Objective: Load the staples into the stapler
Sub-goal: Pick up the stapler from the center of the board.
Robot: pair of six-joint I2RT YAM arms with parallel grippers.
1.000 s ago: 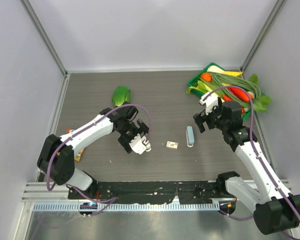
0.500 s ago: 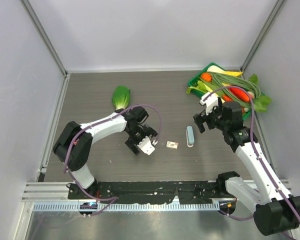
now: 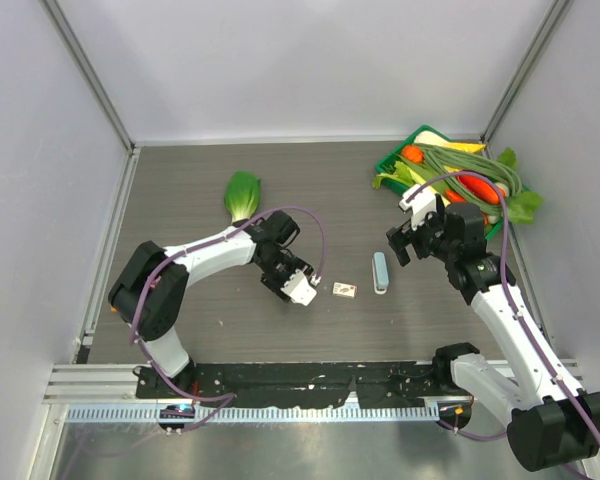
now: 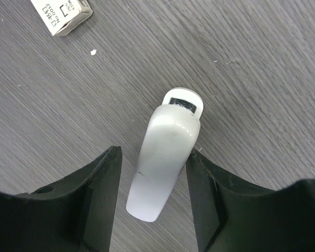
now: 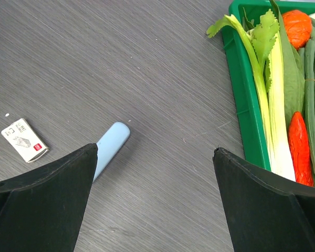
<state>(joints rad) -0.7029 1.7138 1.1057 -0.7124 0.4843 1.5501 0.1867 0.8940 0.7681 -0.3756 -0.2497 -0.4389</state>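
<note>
The white stapler (image 4: 168,163) lies flat on the dark table between the fingers of my left gripper (image 4: 153,151). The right finger touches its side and a narrow gap shows at the left finger. From above, the stapler (image 3: 302,291) sits under my left gripper (image 3: 296,287). The staples, a small whitish box (image 3: 345,290), lie just to its right, at the upper left (image 4: 60,13) of the left wrist view and at the left (image 5: 25,140) of the right wrist view. My right gripper (image 5: 155,149) hangs wide open with nothing in it, right of centre (image 3: 402,225).
A pale blue bar (image 3: 381,272) lies right of the staple box, beside my right gripper's left finger (image 5: 109,147). A green tray (image 3: 390,160) of vegetables stands at the back right, its wall (image 5: 247,105) close to my right gripper. A green leaf (image 3: 243,192) lies behind the left arm.
My left gripper has shifted right toward the staple box and its jaws have narrowed around the stapler. The right arm has not moved.
</note>
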